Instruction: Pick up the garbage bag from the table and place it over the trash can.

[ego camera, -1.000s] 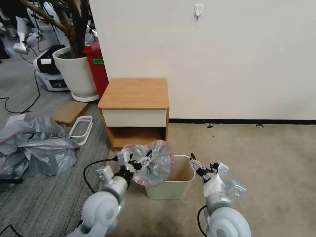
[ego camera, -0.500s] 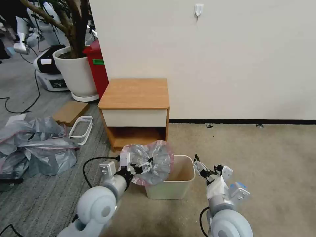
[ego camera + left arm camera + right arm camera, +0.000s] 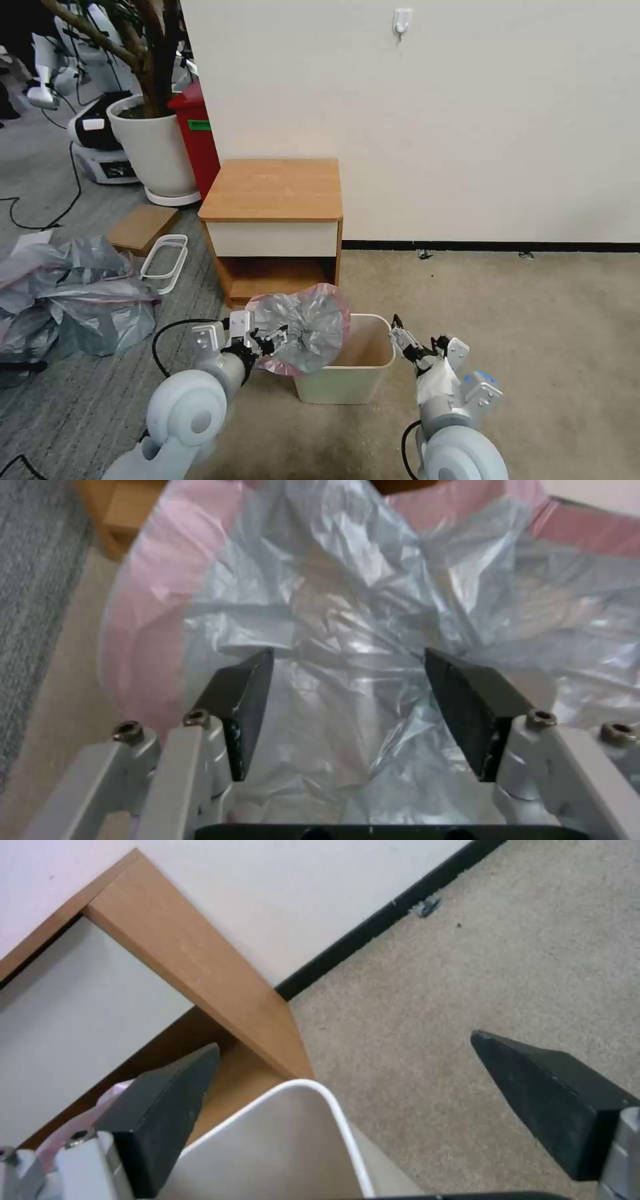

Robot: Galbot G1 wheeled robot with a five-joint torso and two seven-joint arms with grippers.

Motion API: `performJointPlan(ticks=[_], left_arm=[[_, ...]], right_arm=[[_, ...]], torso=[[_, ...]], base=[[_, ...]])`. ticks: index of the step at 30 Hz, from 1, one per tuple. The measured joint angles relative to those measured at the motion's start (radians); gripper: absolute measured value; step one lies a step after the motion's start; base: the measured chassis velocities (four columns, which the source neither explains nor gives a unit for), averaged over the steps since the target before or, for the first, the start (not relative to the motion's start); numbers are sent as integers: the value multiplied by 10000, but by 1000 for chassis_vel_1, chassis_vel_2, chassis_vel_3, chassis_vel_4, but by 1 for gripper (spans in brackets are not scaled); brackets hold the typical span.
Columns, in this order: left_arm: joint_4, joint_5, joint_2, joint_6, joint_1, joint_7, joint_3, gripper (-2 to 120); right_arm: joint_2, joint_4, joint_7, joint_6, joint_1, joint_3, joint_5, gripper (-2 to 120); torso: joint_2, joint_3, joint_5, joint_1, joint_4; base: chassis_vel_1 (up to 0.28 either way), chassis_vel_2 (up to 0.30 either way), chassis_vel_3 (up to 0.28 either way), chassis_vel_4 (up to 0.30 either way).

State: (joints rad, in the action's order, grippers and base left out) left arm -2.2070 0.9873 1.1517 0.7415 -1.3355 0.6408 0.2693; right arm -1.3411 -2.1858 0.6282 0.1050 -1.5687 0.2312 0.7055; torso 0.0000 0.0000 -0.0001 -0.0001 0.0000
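Left gripper [image 3: 270, 338] jaws spread, gap packed with crinkled garbage bag [image 3: 303, 327]; bag billows ahead of jaws, covering left part of trash can [image 3: 347, 383] mouth. Table [image 3: 273, 190] just beyond bag, blocks travel forward. Bare carpet [image 3: 520, 320] beneath and behind left jaws.

Right gripper [image 3: 347, 1100] jaws wide apart, nothing between pads; can's right rim corner sits in gap below. Open carpet ahead and outward of right jaws up to wall [image 3: 467, 120]. Table side panel ahead on inner side.
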Motion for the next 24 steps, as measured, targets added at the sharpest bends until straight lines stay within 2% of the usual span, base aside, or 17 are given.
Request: performJointPlan(ticks=[2,11,15,24], left_arm=[[150,127,-8,-11,112,272,-196,59],[552,201,-20,-36,401,608,-601,62],[774,579,-26,-45,667,1042,-895,65],[1131,990,17,-52,1111,1612,-1369,66]], right_arm=[[8,25,0,-28,-18,8,1,97],[8,114,-6,-89,-29,32,0,96],[17,192,-8,-146,-29,41,-2,96],[29,332,-9,-202,24,113,8,92]], torso=[[0,0,1,1,0],[0,0,1,0,1],[0,0,1,0,0],[0,0,1,1,0]], base=[[0,0,0,0],[0,0,0,0],[0,0,0,0],[0,0,0,0]])
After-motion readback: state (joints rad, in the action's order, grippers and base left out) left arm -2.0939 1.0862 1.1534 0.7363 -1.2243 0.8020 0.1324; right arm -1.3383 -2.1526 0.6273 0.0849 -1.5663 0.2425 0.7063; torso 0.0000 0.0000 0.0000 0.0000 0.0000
